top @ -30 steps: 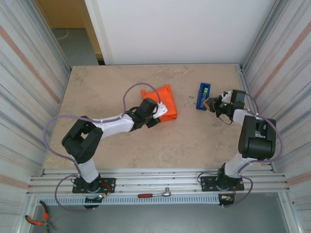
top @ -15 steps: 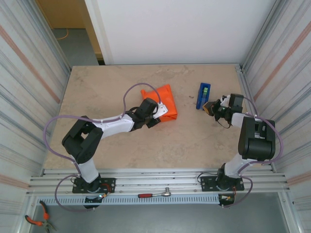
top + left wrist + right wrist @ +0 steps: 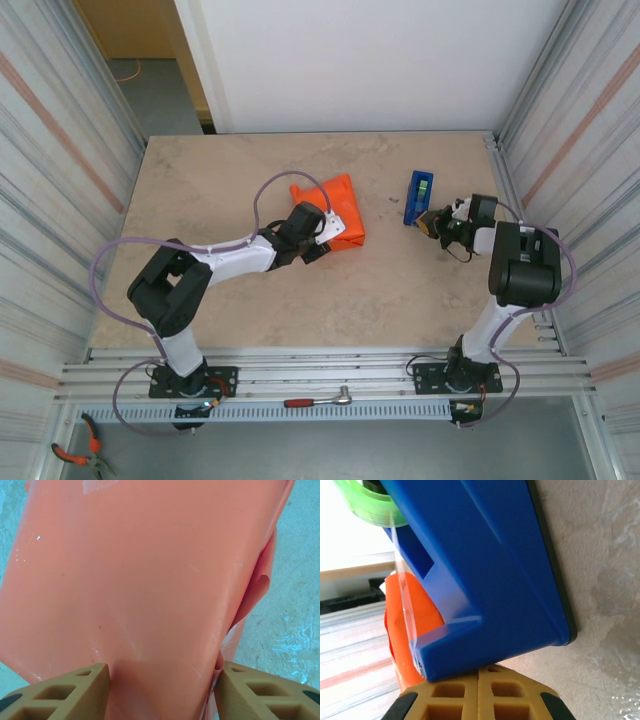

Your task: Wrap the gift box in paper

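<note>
Mid-table, the orange paper sheet is clamped by the left gripper, presumably for taping; the right gripper is closed against the blue plastic tape dispenser.

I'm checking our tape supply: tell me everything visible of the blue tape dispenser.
The tape dispenser is a narrow blue plastic body with a dark base strip, resting on the table right of the orange paper, apart from it. A green roll sits at its far end; clear tape runs to the near end, where the shut right gripper sits.
</note>
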`<state>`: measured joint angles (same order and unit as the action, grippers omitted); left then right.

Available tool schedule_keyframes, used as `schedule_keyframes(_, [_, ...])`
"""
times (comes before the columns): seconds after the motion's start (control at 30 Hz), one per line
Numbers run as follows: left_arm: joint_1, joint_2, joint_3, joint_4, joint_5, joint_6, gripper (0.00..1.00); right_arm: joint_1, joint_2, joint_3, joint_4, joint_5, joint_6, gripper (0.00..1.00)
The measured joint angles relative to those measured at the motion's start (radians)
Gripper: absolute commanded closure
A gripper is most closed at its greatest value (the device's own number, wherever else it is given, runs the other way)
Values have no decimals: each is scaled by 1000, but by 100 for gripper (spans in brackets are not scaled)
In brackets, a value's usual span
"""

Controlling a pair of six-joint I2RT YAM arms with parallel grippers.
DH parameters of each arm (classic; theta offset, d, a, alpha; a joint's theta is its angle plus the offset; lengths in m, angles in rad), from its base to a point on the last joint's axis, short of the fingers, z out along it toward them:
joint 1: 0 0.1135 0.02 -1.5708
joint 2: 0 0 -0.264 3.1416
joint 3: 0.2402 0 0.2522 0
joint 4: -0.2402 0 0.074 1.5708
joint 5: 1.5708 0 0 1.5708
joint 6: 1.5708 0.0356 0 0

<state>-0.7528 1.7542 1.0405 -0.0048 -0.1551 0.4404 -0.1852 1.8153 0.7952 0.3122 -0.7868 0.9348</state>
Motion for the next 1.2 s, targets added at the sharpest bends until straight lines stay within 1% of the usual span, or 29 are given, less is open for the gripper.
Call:
schedule_keyframes(0.2, [0,0,0,1,0,0,44,2,44,1,58,-58,46,100])
schedule_keyframes(0.47, [-2,0,-1,2,-3,0,44,13,56,-6,38,-21,57,100])
schedule_keyframes(0.6, [-2,0,-1,2,-3,0,44,16,11,-23,0,-21,51,100])
schedule_keyframes(0.73, [-2,0,-1,2,-4,0,44,39,-107,-55,-34,-12,33,100])
schedule_keyframes(0.83, [-2,0,-2,3,-4,0,44,90,-201,-87,-43,2,19,100])
schedule_keyframes(0.93, [-2,0,-2,3,-4,0,44,172,-280,-133,-42,26,6,100])
schedule_keyframes(1.1, [-2,0,-2,3,-4,0,44,351,-377,-224,-16,95,-5,100])
schedule_keyframes(1.2, [-2,0,-2,3,-4,0,44,454,-420,-262,12,161,-23,100])
